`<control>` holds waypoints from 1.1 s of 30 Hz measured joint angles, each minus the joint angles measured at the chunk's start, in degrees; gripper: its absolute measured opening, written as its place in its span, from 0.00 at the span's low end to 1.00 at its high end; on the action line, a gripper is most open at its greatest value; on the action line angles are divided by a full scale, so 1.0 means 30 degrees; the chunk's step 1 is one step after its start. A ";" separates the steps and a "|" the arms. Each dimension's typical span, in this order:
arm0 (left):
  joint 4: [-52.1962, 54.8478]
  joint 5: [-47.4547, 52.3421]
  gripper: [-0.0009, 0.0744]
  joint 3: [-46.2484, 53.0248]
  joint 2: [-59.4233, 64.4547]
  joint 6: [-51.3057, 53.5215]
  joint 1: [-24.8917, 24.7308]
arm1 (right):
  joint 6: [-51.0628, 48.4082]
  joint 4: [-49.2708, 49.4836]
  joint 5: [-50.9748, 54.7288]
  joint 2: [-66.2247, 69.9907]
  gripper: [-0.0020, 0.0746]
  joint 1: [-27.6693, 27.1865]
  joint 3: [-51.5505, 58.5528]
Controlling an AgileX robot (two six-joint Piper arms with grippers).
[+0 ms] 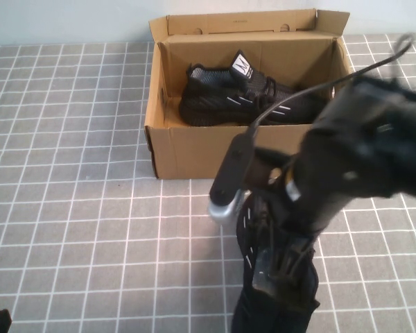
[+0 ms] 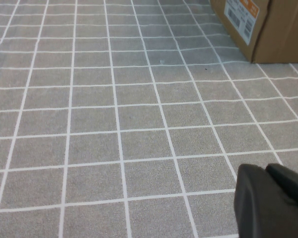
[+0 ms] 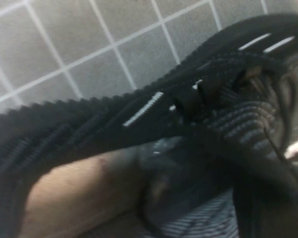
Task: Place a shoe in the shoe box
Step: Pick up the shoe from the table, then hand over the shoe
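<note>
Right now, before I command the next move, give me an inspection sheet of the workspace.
Surface: grey tiled table with white grid lines.
Job's things: shoe, black, held above the table at the near edge under the right arm; shoe box, open, flaps up, behind it.
Clutter: second black sneaker already lying inside the box.
Grippers: right gripper holding the shoe, its fingers hidden by the arm; left gripper low over bare tiles at the table's near left, away from the shoe.
Cables: black cable arching over the right arm, in front of the box.
Surroundings: pale wall behind the table.
</note>
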 joint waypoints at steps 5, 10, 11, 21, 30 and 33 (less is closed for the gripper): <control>0.0000 0.0000 0.01 0.0000 0.0000 0.0000 0.0000 | 0.0000 0.0862 0.1038 -0.2552 0.02 0.0000 0.0000; 0.0000 0.0000 0.01 0.0000 0.0000 0.0000 0.0000 | 0.0000 0.1151 0.1476 -0.5475 0.02 0.0000 0.0000; 0.0000 0.0000 0.01 0.0000 0.0000 0.0000 0.0000 | 0.0000 0.1151 0.1530 -0.5887 0.02 0.0000 0.0000; 0.0000 0.0000 0.01 0.0000 0.0000 0.0000 0.0000 | 0.0000 0.1916 0.1890 -0.8657 0.02 0.0000 0.0000; -0.2012 -0.2439 0.01 0.0031 0.0000 -0.0923 0.0000 | 0.0245 0.2488 0.1890 -0.8734 0.02 0.0000 0.0035; -0.5567 -0.4322 0.01 0.0031 0.0000 -0.2005 0.0000 | 0.0499 0.2515 0.1616 -0.8734 0.02 0.0000 0.0035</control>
